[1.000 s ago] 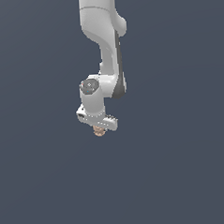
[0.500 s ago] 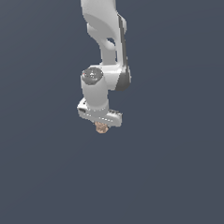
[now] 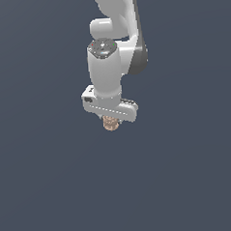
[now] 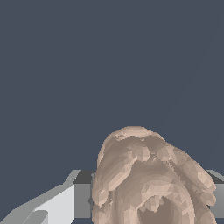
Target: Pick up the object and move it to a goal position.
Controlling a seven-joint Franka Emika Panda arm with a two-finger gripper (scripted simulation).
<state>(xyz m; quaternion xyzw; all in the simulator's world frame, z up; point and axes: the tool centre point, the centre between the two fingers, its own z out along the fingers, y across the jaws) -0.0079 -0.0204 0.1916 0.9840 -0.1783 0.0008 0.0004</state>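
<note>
The object (image 3: pixel 109 123) is a small tan-brown knobbly lump that pokes out below the white gripper (image 3: pixel 110 121) in the exterior view. The gripper hangs from the white arm (image 3: pixel 114 49) in mid-frame and is shut on the object. Its fingers are mostly hidden behind the gripper's body there. In the wrist view the object (image 4: pixel 148 179) fills the lower middle, lumpy with a rounded ring-like end. It sits between the grey-white fingers (image 4: pixel 61 203), and the gripper's midpoint (image 4: pixel 146 199) lies on it.
A plain dark grey-blue surface (image 3: pixel 54 189) fills the whole background in both views. No other objects, containers or edges show.
The arm has shifted toward the exterior view's right and slightly up with the object still held. The gripper bar still slopes down toward the right.
</note>
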